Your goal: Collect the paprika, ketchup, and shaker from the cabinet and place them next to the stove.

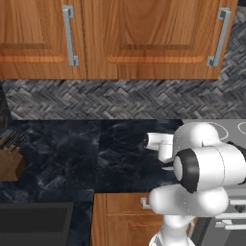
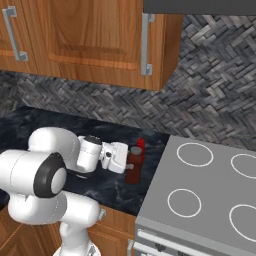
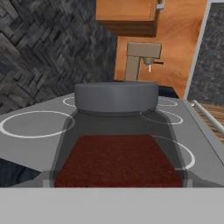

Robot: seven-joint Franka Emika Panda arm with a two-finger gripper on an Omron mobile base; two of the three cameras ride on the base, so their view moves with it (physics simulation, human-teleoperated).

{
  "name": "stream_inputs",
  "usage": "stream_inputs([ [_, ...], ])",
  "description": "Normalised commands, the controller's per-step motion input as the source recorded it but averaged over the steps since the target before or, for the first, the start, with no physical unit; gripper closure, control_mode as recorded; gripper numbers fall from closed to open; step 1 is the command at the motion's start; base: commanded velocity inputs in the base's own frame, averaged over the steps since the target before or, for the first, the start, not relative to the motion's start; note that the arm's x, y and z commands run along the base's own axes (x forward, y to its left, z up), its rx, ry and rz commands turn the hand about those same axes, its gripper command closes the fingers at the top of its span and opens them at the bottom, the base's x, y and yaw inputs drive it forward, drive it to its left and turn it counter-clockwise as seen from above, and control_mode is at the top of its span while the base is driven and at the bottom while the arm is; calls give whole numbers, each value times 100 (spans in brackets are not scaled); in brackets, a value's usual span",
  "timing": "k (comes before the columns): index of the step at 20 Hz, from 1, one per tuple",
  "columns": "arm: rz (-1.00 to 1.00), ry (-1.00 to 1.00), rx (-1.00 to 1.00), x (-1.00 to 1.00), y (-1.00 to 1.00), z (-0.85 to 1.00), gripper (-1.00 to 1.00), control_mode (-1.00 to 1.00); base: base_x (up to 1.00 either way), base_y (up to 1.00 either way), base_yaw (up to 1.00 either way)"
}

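The paprika (image 2: 135, 172), a dark red-brown jar with a grey-black lid, is upright at the dark counter's right end, close to the stove (image 2: 210, 200). My gripper (image 2: 131, 162) reaches in from the left with its jaws set wide around the jar. In the hand view the paprika (image 3: 118, 162) sits right up against the hand and hides the fingertips, with the stove (image 3: 35, 127) behind it. The ketchup (image 2: 141, 145), a slim red bottle, stands just behind the jar beside the stove's edge. The shaker is out of view.
Closed wood-door cupboards (image 1: 120, 33) hang over the dark marble counter (image 1: 72, 158). A knife block (image 1: 9, 163) stands at the counter's far left. Beyond the stove, a beige appliance (image 3: 142, 57) stands against an orange wall.
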Motion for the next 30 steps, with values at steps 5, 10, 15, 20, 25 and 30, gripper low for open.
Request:
stream_inputs([
  [5,0,-13,2,-3,0,-32,100,-100,0,0,0],
  [10,0,-8,0,0,3,-34,-100,-100,0,0,0],
  [15,0,-2,0,0,32,-28,-100,-100,0,0,0],
  [20,0,-1,0,0,41,-27,-100,-100,0,0,0],
  [25,0,-2,0,-2,32,-6,-100,-100,0,0,0],
  [30,0,-1,0,-5,15,0,-100,-100,0,0,0],
])
